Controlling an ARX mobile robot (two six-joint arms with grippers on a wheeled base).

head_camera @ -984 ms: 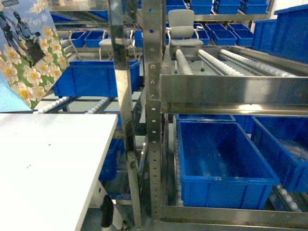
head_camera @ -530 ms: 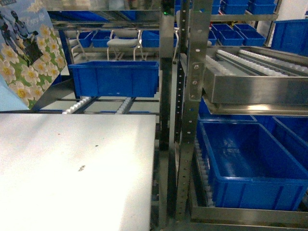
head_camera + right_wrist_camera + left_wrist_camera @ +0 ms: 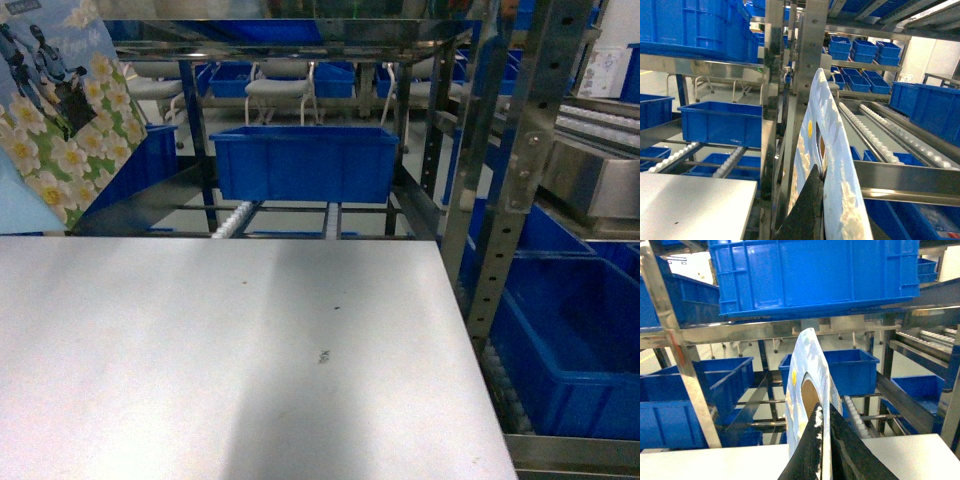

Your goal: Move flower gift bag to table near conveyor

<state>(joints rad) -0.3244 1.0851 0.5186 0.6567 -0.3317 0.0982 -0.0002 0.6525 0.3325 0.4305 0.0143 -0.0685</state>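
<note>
Your left gripper [image 3: 823, 414] is pinched tight on the lower edge of the tent-shaped paper flower gift bag [image 3: 65, 110], printed with white-yellow daisies under blue sky, which hangs above the far-left corner of the wide matte white table [image 3: 250, 360]. Lower it straight and level so the base lands flat, well inside the table's edge. For the right gripper [image 3: 817, 176], only a dark finger shows against paper, so I cannot tell its state.

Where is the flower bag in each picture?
Head: flower bag at top left, above the table's far edge.
Left wrist: edge-on at bottom middle, pinched in the left claw.
Right wrist: a bag seen edge-on at middle.
Shared landmark: the white table.
</note>
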